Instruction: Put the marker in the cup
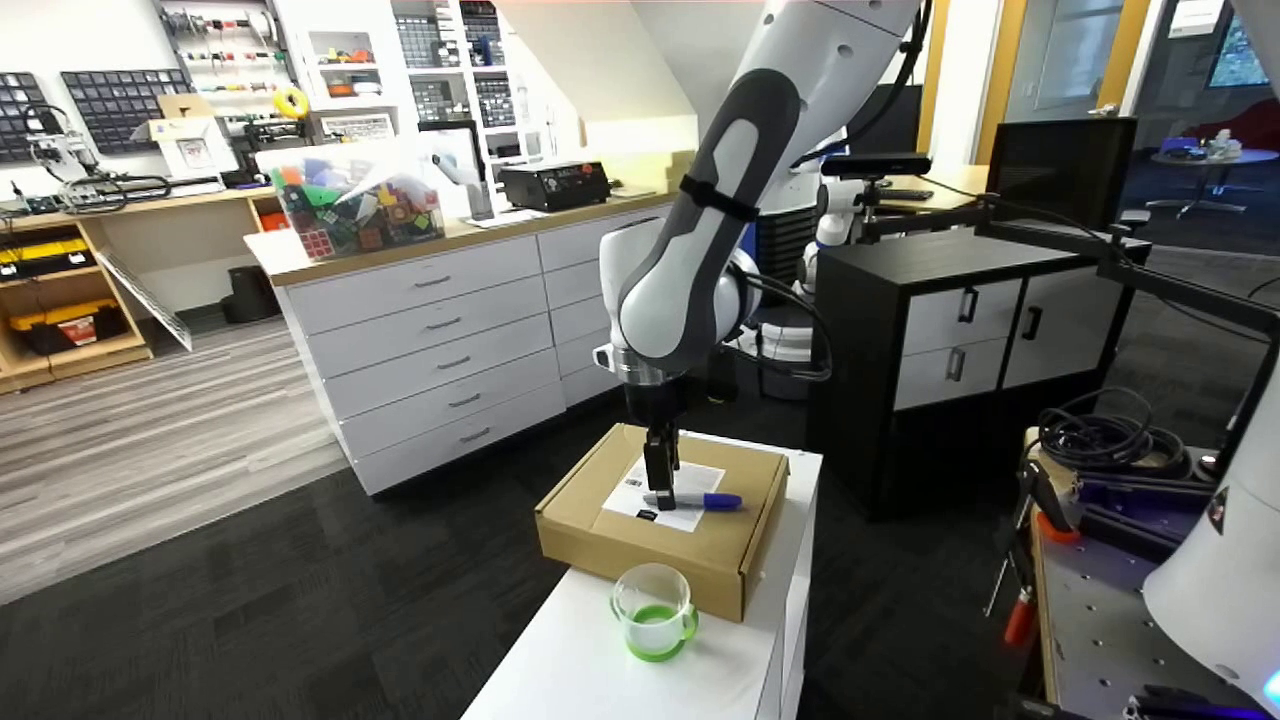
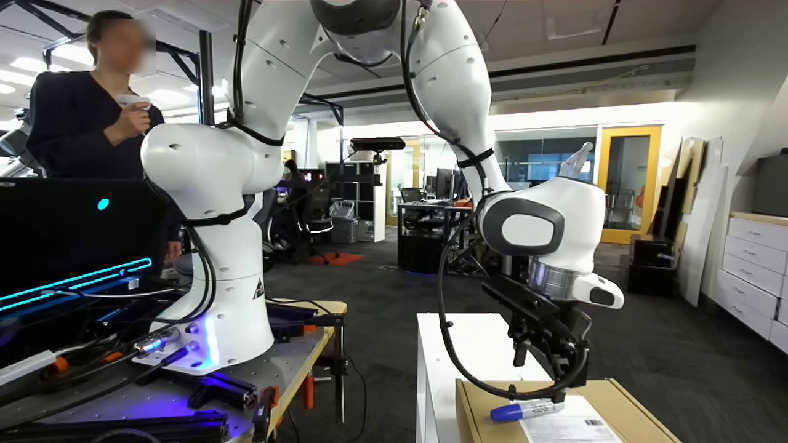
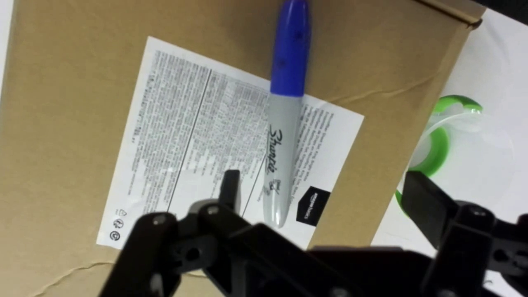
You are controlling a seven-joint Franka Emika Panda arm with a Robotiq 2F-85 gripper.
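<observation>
Nearest in an exterior view is the cup (image 1: pixel 652 605). It is see-through, with a green bottom and a green handle, and it stands upright on a white stand (image 1: pixel 570 670). Just behind it sits a brown box (image 1: pixel 580 510); I can't tell if the two touch. A white paper (image 3: pixel 177 136) is on top of the box. The marker (image 3: pixel 286 123) lies flat there: its gray part is on the paper, and its blue cap pokes past the edge onto the brown. The black gripper (image 3: pixel 321 179) points down over the gray end. In the wrist view its two fingers (image 3: pixel 427 202) are spread wide, with the marker between them, closer to one. I can't tell if a finger touches it. Above is the big white arm (image 1: pixel 740 150). Farther off are white drawers (image 1: pixel 400 350) with a tub (image 1: pixel 400 175) of bright cubes (image 1: pixel 370 215) on top, and a black cupboard (image 1: pixel 930 255). In an exterior view, a person (image 2: pixel 80 129) in dark clothes holds up a small white thing (image 2: pixel 136 100). Way at the back is a yellow door (image 2: pixel 631 184).
</observation>
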